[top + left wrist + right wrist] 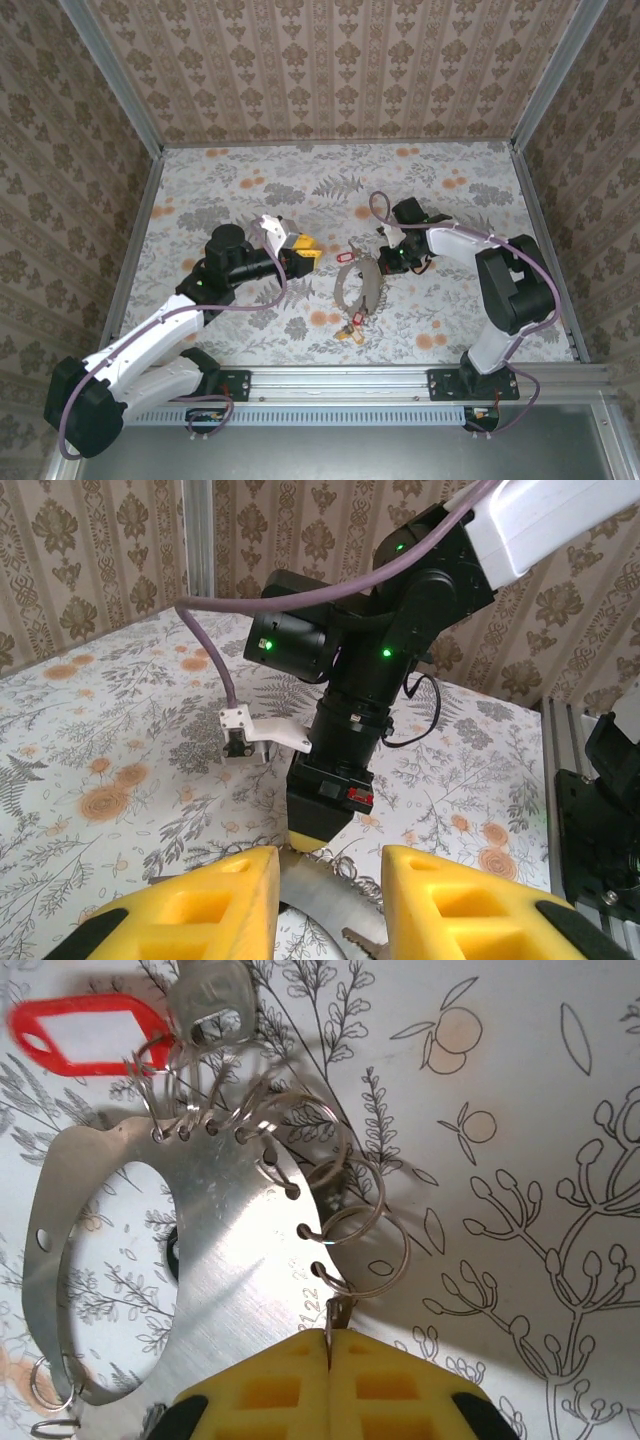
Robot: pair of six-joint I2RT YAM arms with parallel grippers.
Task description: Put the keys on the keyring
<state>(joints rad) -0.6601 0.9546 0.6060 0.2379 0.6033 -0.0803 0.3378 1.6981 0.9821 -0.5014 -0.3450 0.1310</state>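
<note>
- The left gripper (303, 257) is high over the table (240, 190), just left of the keyring. Its yellow fingers (200, 910) stand partly apart with nothing gripped between them, and they point toward the right arm.
- The keyring (358, 287) lies flat on the table between the two grippers. It is a flat metal loop with a row of holes along one edge, and small wire rings (345, 1175) are threaded through those holes.
- A red tag (90, 1028) and a silver key (210, 998) hang from rings at one end of the loop.
- More keys (350, 328), with red and orange heads, lie at the keyring's near end, touching it. Whether they are threaded on cannot be told.
- The right gripper (386, 262) points down at the keyring's right edge. Its fingers are pressed together, and one wire ring at the plate's edge is pinched in the seam.
</note>
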